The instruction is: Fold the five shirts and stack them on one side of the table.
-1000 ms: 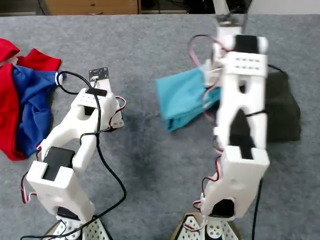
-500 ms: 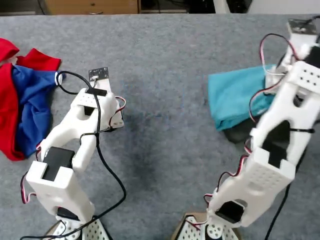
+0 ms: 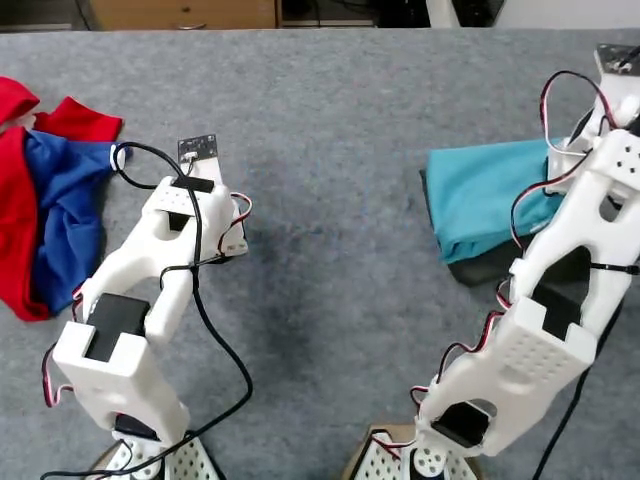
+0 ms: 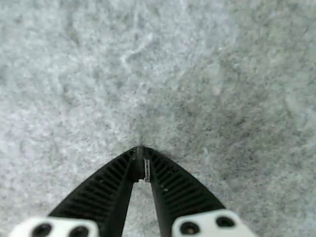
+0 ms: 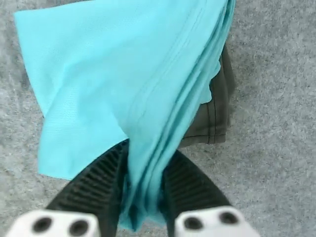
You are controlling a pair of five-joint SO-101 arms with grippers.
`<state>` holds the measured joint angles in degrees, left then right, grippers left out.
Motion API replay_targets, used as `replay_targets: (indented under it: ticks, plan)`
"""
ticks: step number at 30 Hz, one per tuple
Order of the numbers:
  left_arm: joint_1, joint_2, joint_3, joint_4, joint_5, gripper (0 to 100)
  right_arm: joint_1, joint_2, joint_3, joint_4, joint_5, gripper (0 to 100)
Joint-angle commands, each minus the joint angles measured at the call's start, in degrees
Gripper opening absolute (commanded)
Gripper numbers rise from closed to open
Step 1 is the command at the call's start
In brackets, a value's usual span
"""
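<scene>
Two tools: right tool (image 5: 147,158) pinches the teal shirt (image 3: 480,200) atop a dark shirt (image 5: 215,118), frame right; left tool (image 4: 142,163) closed, empty, at bench (image 3: 330,150) surface.

The table (image 3: 330,120) wears rough, matt grey felt. The turquoise shirt (image 5: 108,64) is soft, fine-knit matt cloth; the fingers (image 4: 106,187) are black ribbed plastic.

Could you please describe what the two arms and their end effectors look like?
The left arm and the right arm are blocky white plastic shells holding black motors, trailing black cables and red-white-black wires; the right one shows a grid of small holes. The left end effector and right end effector have black, ribbed, tapering fingers on white bases.
</scene>
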<state>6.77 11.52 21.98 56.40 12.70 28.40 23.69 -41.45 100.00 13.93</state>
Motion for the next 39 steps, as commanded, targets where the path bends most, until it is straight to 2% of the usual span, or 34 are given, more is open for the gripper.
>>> replay_targets:
  ticks: [1,4,6,10,15,18,20,22,26,30,34,39]
  plan:
    - [-1.14,-0.66,-0.7,-0.44,0.26,2,1.36,-0.75,-2.42,-0.79,0.35,30.3]
    - [-1.14,-0.66,-0.7,-0.35,0.26,2,0.92,-0.92,-3.03,1.76,2.55,51.8]
    - [-1.14,-0.66,-0.7,-0.35,0.26,2,0.4,-0.92,-2.95,2.37,2.81,52.8]
    - [-1.05,-0.66,-0.35,-0.35,-1.93,2,-0.04,-1.01,-2.95,2.37,-0.53,37.0]
    - [-2.29,-1.8,0.26,2.37,-6.42,2,-0.04,-3.47,-1.01,2.37,-3.96,0.0]
    - [-4.75,-6.55,0.18,6.33,-7.74,2,-0.04,-7.08,3.82,2.37,-4.66,6.6]
    - [-7.56,-11.56,-0.09,8.62,-7.74,2,-0.13,-10.24,8.04,2.37,-4.57,4.1]
    - [-11.52,-17.71,-0.79,11.16,-7.82,2,-1.19,-13.76,12.97,2.37,-4.48,0.0]
    - [-23.47,-30.02,-2.55,14.33,-8.79,2,-5.49,-21.05,24.4,2.02,-4.4,0.9]
    - [-37.1,-37.32,-4.13,11.96,-16.44,6,-12.44,-27.21,33.36,0.09,-4.4,0.9]
    - [-49.05,-35.21,-4.13,4.57,-18.29,20,-19.91,-32.22,40.92,-4.04,-4.75,0.9]
    - [-54.77,-21.49,-5.8,-0.35,-18.81,22,-27.21,-36.44,51.03,-9.14,-8.18,0.9]
